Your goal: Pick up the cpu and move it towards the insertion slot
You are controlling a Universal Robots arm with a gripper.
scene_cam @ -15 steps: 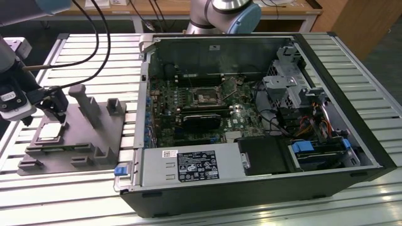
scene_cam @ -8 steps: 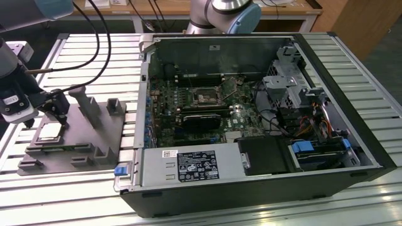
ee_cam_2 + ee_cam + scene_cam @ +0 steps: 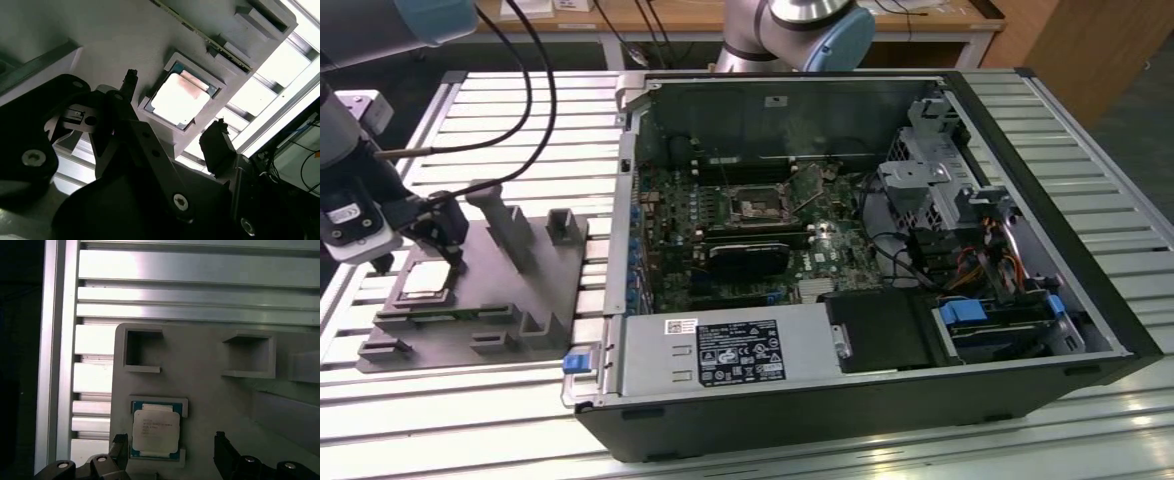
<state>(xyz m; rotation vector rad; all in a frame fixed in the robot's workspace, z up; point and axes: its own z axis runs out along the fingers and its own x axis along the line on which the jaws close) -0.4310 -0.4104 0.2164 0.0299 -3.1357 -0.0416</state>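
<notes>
1. The cpu [image 3: 155, 432] lies flat in its little square pocket on the grey block [image 3: 520, 295]. Its shiny face points up. It has not been picked up yet.
2. The gripper [image 3: 416, 258] hangs right over the grey block, just above the pocket with the cpu in it.
3. The gripper is open wide and holds nothing. In both wrist views one black finger is on each side of the cpu, and the chip sits in the gap between them.
4. The fingers [image 3: 222, 447] do not touch the cpu. There is bare grey block between each finger and the chip. I cannot tell how high the fingertips are above the block.
5. The insertion slot [image 3: 761, 207] is well apart from the grey block. It is inside the open computer case [image 3: 1067, 230], which stands beside the block on the exterior view's right. The slot has a shiny frame and a dark middle, and nothing sits in it.
6. So I think the job is only at its start. The gripper is lined up over the chip, and that part looks done. The grab, the lift and the whole trip from the grey block over to the slot are not done.
</notes>
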